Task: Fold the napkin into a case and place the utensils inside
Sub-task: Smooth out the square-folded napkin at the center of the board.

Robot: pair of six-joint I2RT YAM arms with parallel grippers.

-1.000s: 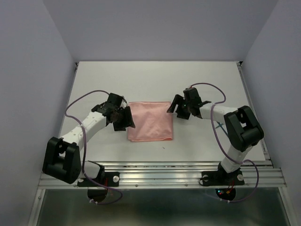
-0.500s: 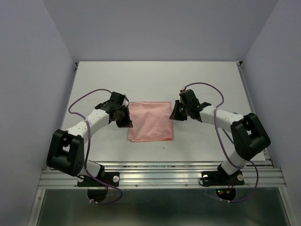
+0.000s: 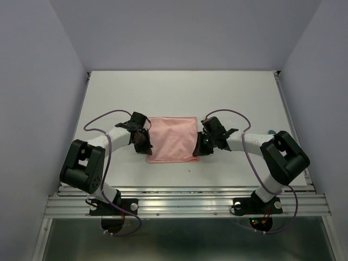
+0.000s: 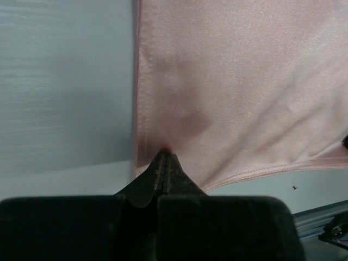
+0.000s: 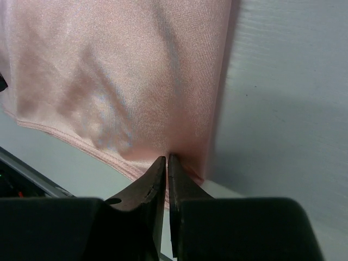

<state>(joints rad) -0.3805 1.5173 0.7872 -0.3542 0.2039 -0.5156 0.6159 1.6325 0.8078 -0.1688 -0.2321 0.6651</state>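
Note:
The salmon-pink napkin [image 3: 171,136] lies flat on the white table as a near-square cloth, not a narrow case. My left gripper [image 3: 147,148] is at its near left corner. In the left wrist view the napkin [image 4: 234,81] puckers where the left gripper [image 4: 165,156] is shut on it. My right gripper [image 3: 197,150] is at the near right corner. In the right wrist view the right gripper [image 5: 167,159] pinches the napkin [image 5: 119,70] just inside its hem. Only a teal end of the utensils shows beside my right arm.
Purple cables [image 3: 103,117] loop off both arms over the table [image 3: 179,92]. A metal rail [image 3: 185,198] runs along the near edge. Grey walls close in on three sides. A small dark speck [image 3: 189,170] lies in front of the napkin.
The right gripper has moved toward the near edge, to the napkin's near right corner, the left gripper has come down, and both have shut on the cloth.

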